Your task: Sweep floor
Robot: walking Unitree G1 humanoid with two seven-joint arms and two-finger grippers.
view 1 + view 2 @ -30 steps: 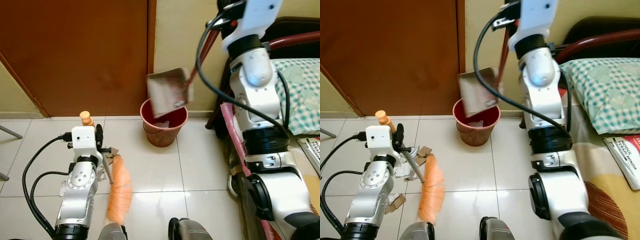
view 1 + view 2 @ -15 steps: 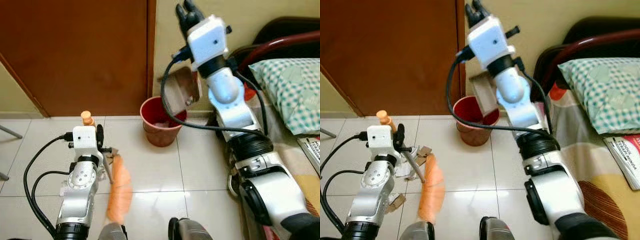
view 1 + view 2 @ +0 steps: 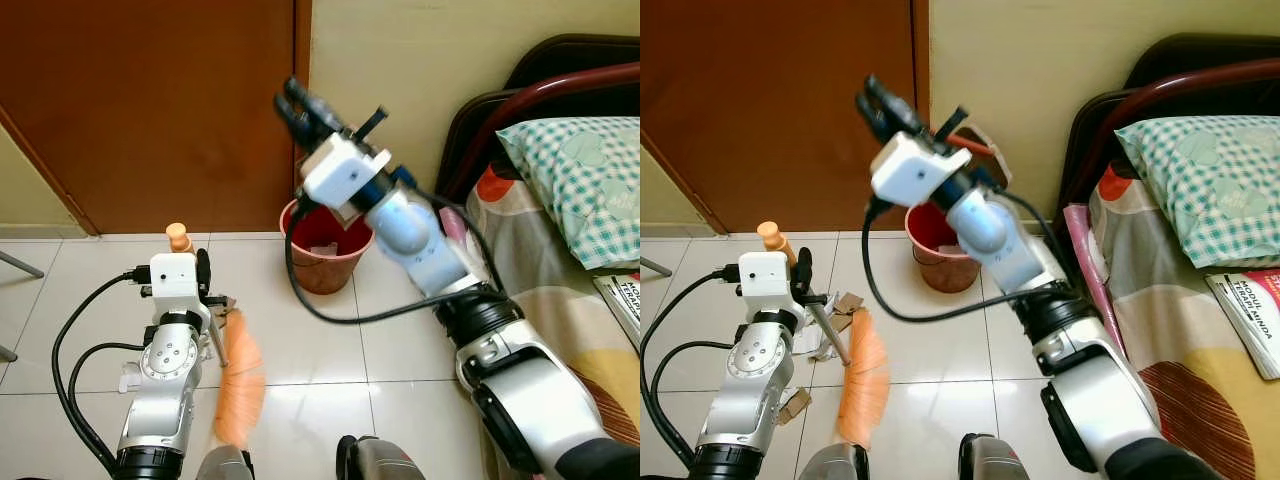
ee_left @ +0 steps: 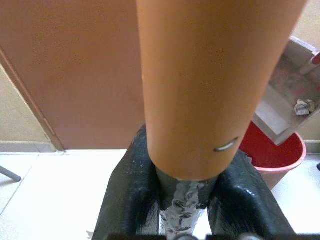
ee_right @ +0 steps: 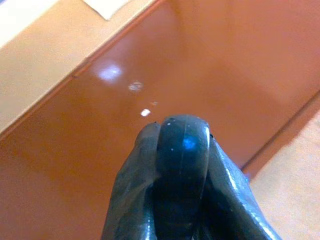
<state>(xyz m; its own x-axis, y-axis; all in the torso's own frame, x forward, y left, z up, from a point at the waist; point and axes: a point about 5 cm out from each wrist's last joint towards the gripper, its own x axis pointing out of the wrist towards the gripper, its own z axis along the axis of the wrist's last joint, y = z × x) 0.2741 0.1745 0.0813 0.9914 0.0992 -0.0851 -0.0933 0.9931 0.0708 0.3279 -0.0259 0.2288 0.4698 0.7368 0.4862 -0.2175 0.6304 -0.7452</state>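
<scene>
My left gripper (image 4: 184,200) is shut on the orange broom handle (image 3: 178,237). It holds the handle low at my left. The orange bristles (image 3: 240,390) rest on the white tiles. My right gripper (image 3: 300,105) is raised in front of the door, shut on the dark end of the dustpan handle (image 5: 182,145). The dustpan (image 4: 290,95) hangs tilted over the red bucket (image 3: 325,265), and a scrap of paper lies in it. My right forearm hides most of the pan in the eye views. Cardboard and paper scraps (image 3: 845,300) lie on the floor beside the broom.
A brown door (image 3: 150,100) and a cream wall (image 3: 420,60) close off the far side. To the right stands a bed (image 3: 1200,300) with a dark headboard, a checked pillow (image 3: 1200,170) and a booklet (image 3: 1250,320). Black cables hang from my left arm.
My right arm has swung down and to the left from high on the right. It kept the dustpan tilted over the bucket. The left arm and broom stayed put.
</scene>
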